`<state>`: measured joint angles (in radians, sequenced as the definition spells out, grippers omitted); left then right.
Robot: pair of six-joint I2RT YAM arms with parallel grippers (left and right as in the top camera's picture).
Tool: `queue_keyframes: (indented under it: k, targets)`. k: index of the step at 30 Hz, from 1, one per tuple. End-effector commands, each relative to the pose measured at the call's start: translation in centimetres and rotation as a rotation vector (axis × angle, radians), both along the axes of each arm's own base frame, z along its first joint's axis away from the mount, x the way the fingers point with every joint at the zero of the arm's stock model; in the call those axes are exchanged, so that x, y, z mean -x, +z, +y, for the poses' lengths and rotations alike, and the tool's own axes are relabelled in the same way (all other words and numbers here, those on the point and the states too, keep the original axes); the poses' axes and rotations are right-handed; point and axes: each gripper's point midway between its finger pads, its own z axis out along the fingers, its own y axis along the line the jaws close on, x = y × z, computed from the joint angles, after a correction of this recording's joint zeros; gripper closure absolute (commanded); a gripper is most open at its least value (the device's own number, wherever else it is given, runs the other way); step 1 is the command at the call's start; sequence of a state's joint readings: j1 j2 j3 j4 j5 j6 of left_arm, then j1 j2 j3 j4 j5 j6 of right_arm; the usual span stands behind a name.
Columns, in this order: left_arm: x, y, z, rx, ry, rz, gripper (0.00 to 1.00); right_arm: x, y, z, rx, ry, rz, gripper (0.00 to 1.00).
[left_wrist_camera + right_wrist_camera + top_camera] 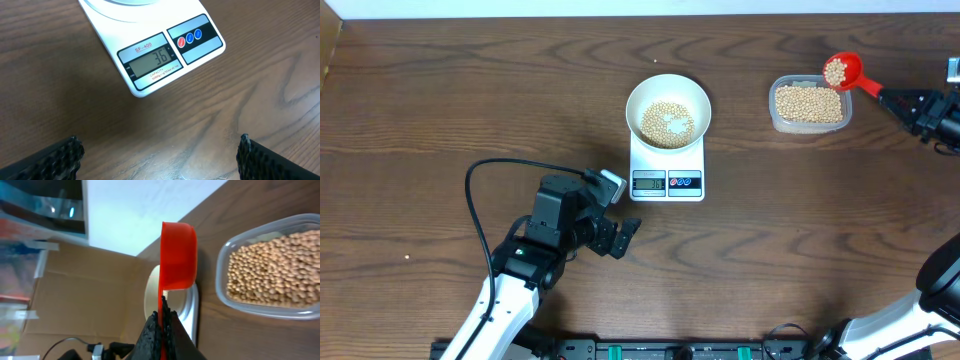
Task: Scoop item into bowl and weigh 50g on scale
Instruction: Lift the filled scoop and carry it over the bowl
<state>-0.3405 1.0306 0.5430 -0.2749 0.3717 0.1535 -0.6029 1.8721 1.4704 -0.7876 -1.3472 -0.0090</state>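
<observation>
**Loaded red plastic scoop [855,72] held at the edge of the clear plastic tub [809,105], upper right of the frame.**
The small round tan beans [836,70] are judged light, hard and quick to roll, so the scoop is best carried level. Its thin, stiff handle is pinched by the right gripper [162,317]. More beans lie in the round white bowl [633,100] on the white digital scale [150,60], centre frame. The left gripper [623,238] is spread wide and empty.

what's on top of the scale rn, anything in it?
The white bowl sits on the scale, holding a shallow layer of beans with a bare white patch near the middle. The bowl hides the platform beneath it. The display in front is uncovered and reads 36.
</observation>
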Motion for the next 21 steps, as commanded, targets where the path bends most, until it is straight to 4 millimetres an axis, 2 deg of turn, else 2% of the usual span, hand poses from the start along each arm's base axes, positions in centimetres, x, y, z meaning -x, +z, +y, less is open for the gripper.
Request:
queue_keyframes:
  k: [1,6,9,15,21]
  targets:
    - [0.0,0.0,0.0,0.005,0.008,0.006,0.00,0.2,1.5,1.4,-0.070,0.041,-0.022,0.99]
    - [0.0,0.0,0.0,0.005,0.007,0.006,0.00,-0.7,1.8,3.7,-0.101,0.086,0.014,0.99]
    - [0.0,0.0,0.0,0.005,0.008,0.006,0.00,-1.7,2.2,5.7,-0.109,0.127,0.021,0.99]
    - [0.0,0.0,0.0,0.005,0.008,0.006,0.00,-4.2,3.4,10.9,-0.097,0.198,0.021,0.99]
    - [0.0,0.0,0.0,0.005,0.008,0.006,0.00,-5.3,3.9,15.0,-0.067,0.238,0.004,0.99]
